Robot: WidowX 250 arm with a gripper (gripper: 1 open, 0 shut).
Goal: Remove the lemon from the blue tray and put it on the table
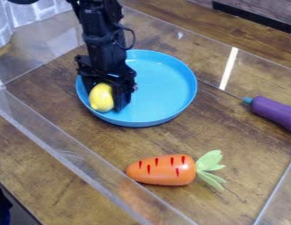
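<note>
eggplant (278,112) cropped, fingers (86,86) partly covering lemon (102,97)

Even overhead light; glare streak on table (231,66).

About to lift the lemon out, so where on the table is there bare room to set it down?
Bare wood lies between the blue tray and the carrot, and to the right of the tray toward the eggplant. The near left strip along the acrylic wall is also free but narrow. The gripper has its jaws shut on the lemon.
</note>
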